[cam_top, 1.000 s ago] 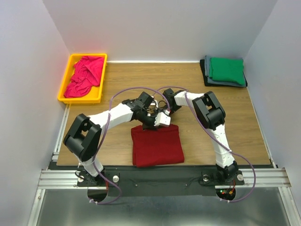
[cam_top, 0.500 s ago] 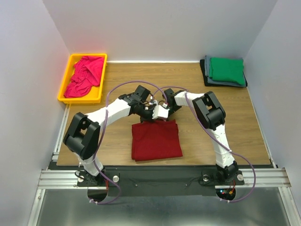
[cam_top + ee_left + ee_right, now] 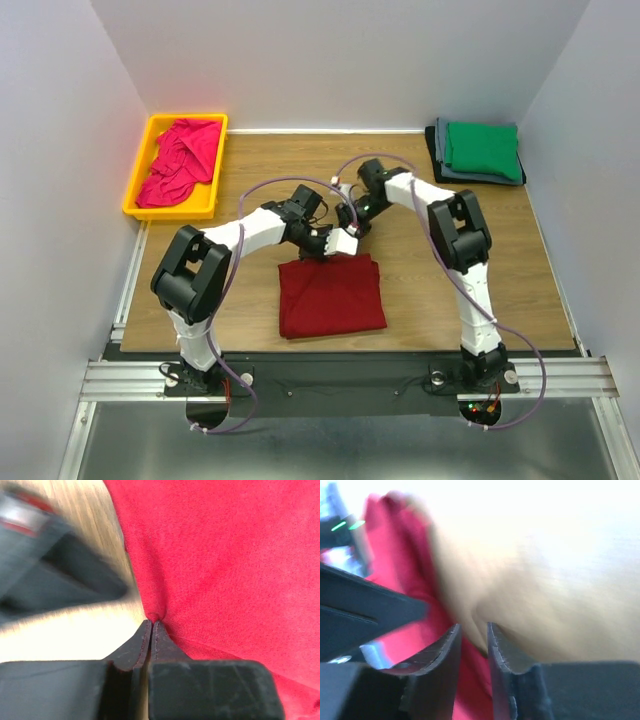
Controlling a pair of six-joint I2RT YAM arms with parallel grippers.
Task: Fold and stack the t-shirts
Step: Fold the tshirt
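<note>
The dark red t-shirt [image 3: 331, 296] lies folded into a rectangle on the table's near middle. My left gripper [image 3: 333, 254] is at its far edge and shut on a pinch of the hem [image 3: 156, 616]. My right gripper [image 3: 352, 226] hovers just beyond that far edge. Its jaws are slightly apart and hold nothing, and the view is blurred, with red cloth [image 3: 395, 570] showing below it. The magenta-pink tee [image 3: 180, 158] lies crumpled in the yellow bin [image 3: 139, 176]. The green tee [image 3: 483, 148] lies folded on the grey one [image 3: 441, 152] and the black one [image 3: 431, 140].
The yellow bin stands at the far left corner of the wooden table [image 3: 470, 260]. The folded stack is at the far right corner. White walls close in the left, back and right sides. The two wrists are close together over the table's middle.
My right gripper has let go of the red shirt and pulled back toward the far side. My left gripper has stayed on the far edge. The shirt has shifted slightly farther away.
</note>
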